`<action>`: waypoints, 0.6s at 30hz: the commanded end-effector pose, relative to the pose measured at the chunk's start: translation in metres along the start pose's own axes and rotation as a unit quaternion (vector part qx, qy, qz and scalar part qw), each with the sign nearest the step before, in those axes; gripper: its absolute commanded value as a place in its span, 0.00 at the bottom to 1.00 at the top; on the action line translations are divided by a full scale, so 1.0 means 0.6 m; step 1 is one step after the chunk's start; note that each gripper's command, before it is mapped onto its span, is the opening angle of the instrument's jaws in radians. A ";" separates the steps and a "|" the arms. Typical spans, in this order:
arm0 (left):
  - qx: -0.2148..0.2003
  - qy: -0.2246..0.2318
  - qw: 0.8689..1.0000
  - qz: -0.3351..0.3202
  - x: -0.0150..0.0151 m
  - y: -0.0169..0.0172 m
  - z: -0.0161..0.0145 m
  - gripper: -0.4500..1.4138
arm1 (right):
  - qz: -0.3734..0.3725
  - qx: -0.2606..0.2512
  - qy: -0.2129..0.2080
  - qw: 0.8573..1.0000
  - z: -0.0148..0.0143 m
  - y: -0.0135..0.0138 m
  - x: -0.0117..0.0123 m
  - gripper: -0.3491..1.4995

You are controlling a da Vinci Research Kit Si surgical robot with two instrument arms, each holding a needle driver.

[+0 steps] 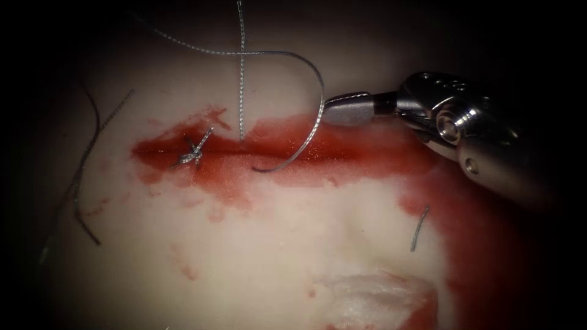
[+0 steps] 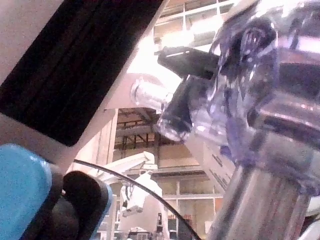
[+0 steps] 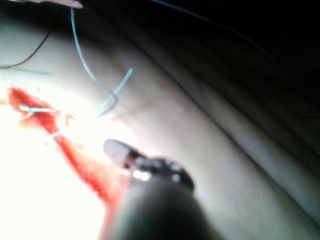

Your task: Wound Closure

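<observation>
Needle (image 1: 309,128): it arcs over the cut (image 1: 275,153) in the endoscope view, a thin curve whose upper end sits at the right tool (image 1: 330,109) and whose tip (image 1: 257,169) ends low, over the red fluid (image 1: 342,150) near the middle of the cut. The chord from held end to tip runs steeply, upper right to lower left, and the curve bulges toward the picture's right. The tip points left along the wound, and I cannot tell whether it touches the tissue (image 1: 275,256) or hangs just above it.

The right tool's jaws are pressed together on the needle close to its thread end. The left tool's state I cannot tell.

Thread (image 1: 241,73) trails up and left from the needle's tail, and a second strand drops straight down to the cut just right of the tied knot (image 1: 192,153).

A hold that far back is, I judge, the main hazard: the needle could swivel in the jaws under load. Loose thread crossing the arc could also snag on the tip. Cut ends (image 1: 419,229) lie well apart on the tissue.
</observation>
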 end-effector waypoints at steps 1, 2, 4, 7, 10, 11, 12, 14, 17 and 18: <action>0.000 -0.001 1.000 0.002 -0.0014 0.0007 0.0016 0.00 | 0.000 0.016 0.016 1.000 0.0039 -0.0002 0.0016 0.00; 0.000 0.001 1.000 0.003 -0.0012 0.0005 0.0017 0.00 | 0.001 0.026 0.025 0.999 0.0050 -0.0009 0.0018 0.00; 0.003 0.004 1.000 0.005 -0.0009 0.0001 0.0018 0.00 | 0.008 0.047 0.056 0.997 0.0070 -0.0025 0.0027 0.00; 0.013 0.013 1.000 0.010 0.0002 -0.0011 0.0015 0.00 | 0.019 0.065 0.104 0.992 0.0094 -0.0044 0.0048 0.00; 0.026 0.028 0.999 0.019 0.0021 -0.0034 0.0006 0.00 | -0.059 -0.008 0.146 0.987 0.0110 -0.0055 0.0070 0.00; 0.032 0.035 0.999 0.022 0.0028 -0.0044 0.0000 0.00 | -0.069 -0.031 0.156 0.985 0.0112 -0.0058 0.0075 0.00; 0.037 0.042 0.998 0.023 0.0031 -0.0051 -0.0004 0.00 | -0.084 -0.050 0.163 0.982 0.0115 -0.0060 0.0079 0.00; 0.052 0.053 0.997 0.025 0.0036 -0.0063 -0.0015 0.00 | -0.102 -0.092 0.179 0.974 0.0118 -0.0062 0.0086 0.00; 0.063 0.062 0.996 0.021 0.0036 -0.0086 -0.0042 0.00 | -0.110 -0.151 0.195 0.963 0.0119 -0.0061 0.0094 0.00; 0.066 0.066 0.995 0.018 0.0033 -0.0095 -0.0053 0.00 | -0.108 -0.163 0.200 0.960 0.0119 -0.0060 0.0097 0.00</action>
